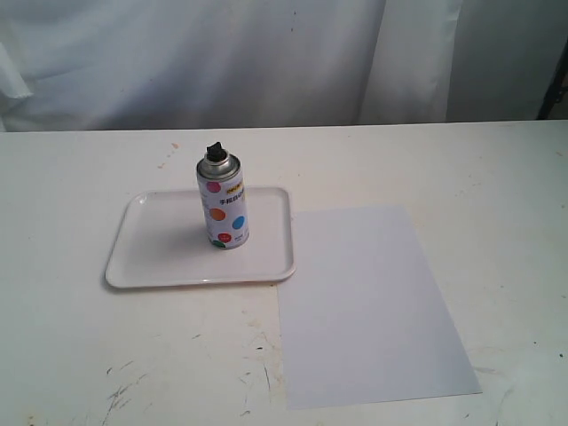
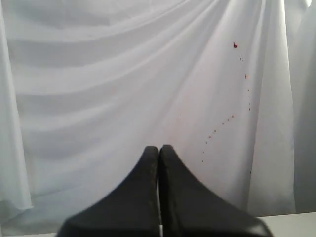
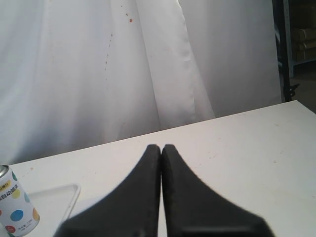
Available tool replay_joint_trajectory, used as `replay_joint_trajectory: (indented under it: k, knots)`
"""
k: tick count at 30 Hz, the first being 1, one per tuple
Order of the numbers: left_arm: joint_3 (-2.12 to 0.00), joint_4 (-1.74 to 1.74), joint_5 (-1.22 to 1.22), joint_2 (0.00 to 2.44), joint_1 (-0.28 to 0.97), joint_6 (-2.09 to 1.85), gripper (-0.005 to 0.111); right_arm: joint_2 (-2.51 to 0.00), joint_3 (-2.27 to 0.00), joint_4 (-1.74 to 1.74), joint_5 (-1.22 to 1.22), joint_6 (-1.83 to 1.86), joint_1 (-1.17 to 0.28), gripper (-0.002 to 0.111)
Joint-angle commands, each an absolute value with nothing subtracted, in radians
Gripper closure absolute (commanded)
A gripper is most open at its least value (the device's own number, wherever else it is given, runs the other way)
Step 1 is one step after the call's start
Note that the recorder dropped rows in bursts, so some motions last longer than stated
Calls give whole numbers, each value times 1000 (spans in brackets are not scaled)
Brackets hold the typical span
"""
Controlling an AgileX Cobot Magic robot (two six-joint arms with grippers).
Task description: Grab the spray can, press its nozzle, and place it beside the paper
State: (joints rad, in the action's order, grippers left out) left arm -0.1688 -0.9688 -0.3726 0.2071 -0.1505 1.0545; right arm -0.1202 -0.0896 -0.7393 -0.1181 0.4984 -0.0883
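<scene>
The spray can (image 1: 222, 204) stands upright on a white tray (image 1: 146, 257), its black nozzle (image 1: 214, 148) on the silver dome. The white paper (image 1: 368, 302) lies flat just right of the tray. Neither gripper shows in the exterior view. In the left wrist view my left gripper (image 2: 159, 148) is shut with nothing in it, facing the white curtain. My right gripper (image 3: 161, 147) is also shut and empty, held over the table; the spray can (image 3: 15, 207) and a tray corner (image 3: 59, 197) show far off to its side.
A white curtain (image 1: 266, 53) hangs behind the table. The table top (image 1: 133, 373) is scuffed and marked near the front. A dark shelf frame (image 3: 291, 44) stands past the table's far end in the right wrist view.
</scene>
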Motion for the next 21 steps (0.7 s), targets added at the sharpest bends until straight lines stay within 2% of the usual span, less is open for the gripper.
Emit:
replay_joint_trajectory:
  k: [1,8,11,15,21]
  knots:
    - [-93,-833,-386,140,-147,872,107,-117,-85,-744,-112,496,-80,108]
    - [-53,-512,-212,90,-147,630,107,-117,-85,-744,-112,496,-80,108]
    - [-49,-292,16,42,-147,446,107,-117,-85,-744,-112,496,-80,108]
    - [-49,-86,111,15,-147,200,107,-117,-85,-744,-112,496,-80,108]
    - [-53,47,187,13,-30,48,107,-117,-85,-744,-112,496,-80,108]
